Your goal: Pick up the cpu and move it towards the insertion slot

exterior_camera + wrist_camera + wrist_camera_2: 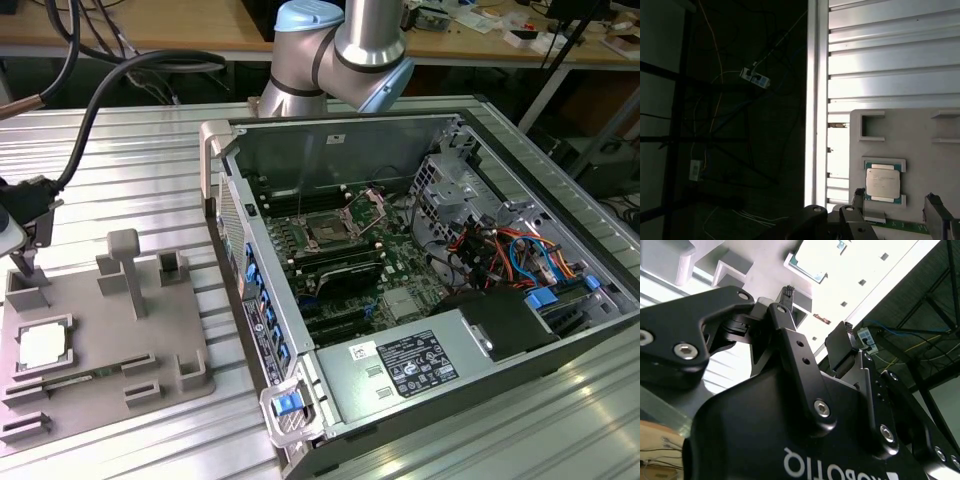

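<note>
The cpu (42, 345), a small square chip with a pale metal top, lies flat in a recess of the grey tray (185, 330) at the exterior view's left. My gripper (24, 262) hangs above the tray's far left corner, a short way behind the cpu and apart from it. In the first wrist view the cpu (883, 183) lies just beyond my gripper (896, 202), whose fingers (858, 197) stand apart, open and holding nothing. The second wrist view has the gripper (815, 320) open too. The insertion slot (328, 230), dark with a silvery frame, sits on the board inside the open computer case.
The tray carries several upright grey blocks (127, 268) right of the cpu. The case wall (225, 215) stands between tray and slot. The arm's base (340, 50) is behind the case, and thick cables (90, 110) run to the gripper. Ribbed metal table (120, 140) lies all around.
</note>
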You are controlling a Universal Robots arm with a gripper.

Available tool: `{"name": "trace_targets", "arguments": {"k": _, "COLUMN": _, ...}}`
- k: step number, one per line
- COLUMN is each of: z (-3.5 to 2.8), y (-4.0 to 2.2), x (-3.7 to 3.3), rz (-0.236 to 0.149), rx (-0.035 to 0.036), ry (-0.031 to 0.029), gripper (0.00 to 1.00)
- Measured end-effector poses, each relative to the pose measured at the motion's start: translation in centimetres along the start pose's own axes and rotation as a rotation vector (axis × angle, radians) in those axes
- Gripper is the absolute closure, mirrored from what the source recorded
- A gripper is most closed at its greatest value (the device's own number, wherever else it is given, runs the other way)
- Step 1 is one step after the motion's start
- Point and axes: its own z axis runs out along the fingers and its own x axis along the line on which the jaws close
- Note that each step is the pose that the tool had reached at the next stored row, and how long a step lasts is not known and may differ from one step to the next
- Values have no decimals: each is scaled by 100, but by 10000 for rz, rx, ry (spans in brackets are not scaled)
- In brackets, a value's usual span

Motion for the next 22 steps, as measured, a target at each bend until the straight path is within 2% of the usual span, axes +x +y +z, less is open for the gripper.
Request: {"name": "trace_targets", "arguments": {"k": 22, "z": 61, "y": -10, "x": 0, "rz": 0, "rx": 0, "ry": 1, "gripper": 45}}
